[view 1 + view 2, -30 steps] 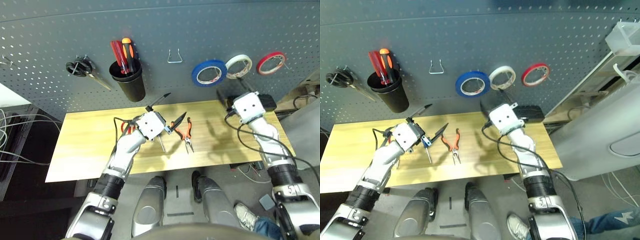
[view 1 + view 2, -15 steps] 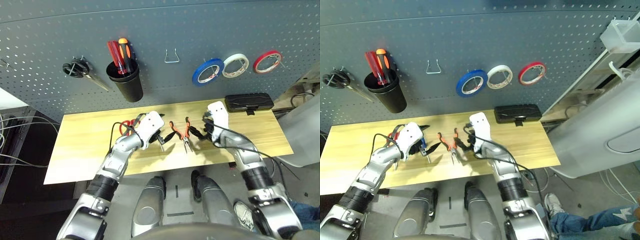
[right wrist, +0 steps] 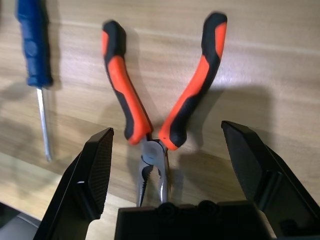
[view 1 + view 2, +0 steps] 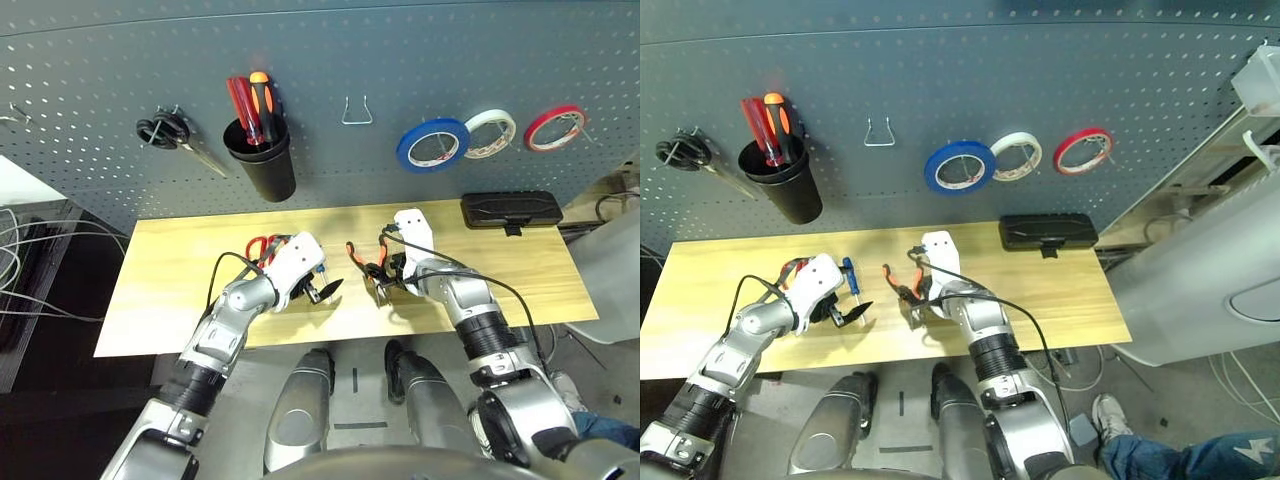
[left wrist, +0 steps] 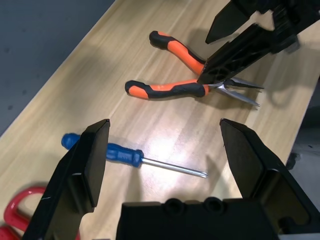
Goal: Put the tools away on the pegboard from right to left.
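— Hanging over the pliers, is that the right gripper?
— Yes. Its two black fingers stand wide apart with nothing between them; the orange-and-black handles fan out just ahead of the fingertips, and the metal nose points back into the gap between the fingers. The pliers lie flat on the table, unheld.
— And the left gripper?
— Also spread wide and empty. The blue-handled screwdriver lies on the wood between its fingers, handle toward one finger and the thin shaft reaching toward the other. Whether a finger touches it, I cannot tell.
— The red-handled scissors?
— On the table behind the left gripper, mostly hidden by its white housing; a red loop shows beside one finger in the left wrist view.
— What hangs on the pegboard?
— The blue tape roll, beside a white tape roll and a red tape roll, well beyond both grippers.
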Robot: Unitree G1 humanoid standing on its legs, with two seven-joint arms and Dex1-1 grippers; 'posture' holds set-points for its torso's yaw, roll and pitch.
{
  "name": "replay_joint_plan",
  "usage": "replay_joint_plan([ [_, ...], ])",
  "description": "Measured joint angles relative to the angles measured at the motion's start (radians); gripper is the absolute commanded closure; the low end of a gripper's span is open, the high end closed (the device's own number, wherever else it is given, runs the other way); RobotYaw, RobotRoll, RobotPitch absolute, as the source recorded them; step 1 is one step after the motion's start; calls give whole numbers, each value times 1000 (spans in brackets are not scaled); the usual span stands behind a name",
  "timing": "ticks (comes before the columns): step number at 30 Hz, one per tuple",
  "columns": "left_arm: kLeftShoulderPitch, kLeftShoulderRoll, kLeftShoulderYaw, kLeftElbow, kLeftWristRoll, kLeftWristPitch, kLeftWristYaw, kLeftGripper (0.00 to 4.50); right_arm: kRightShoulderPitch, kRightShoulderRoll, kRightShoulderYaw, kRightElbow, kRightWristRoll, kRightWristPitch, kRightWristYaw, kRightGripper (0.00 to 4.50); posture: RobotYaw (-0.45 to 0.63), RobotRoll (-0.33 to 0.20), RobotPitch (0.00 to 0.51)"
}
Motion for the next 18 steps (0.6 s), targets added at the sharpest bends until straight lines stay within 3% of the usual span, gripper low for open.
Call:
replay_joint_plan([
  [18,51,11,7,-71,-2,49,38,0,-233,70,-61,452,-29,-239,-120,48,295,0,254],
])
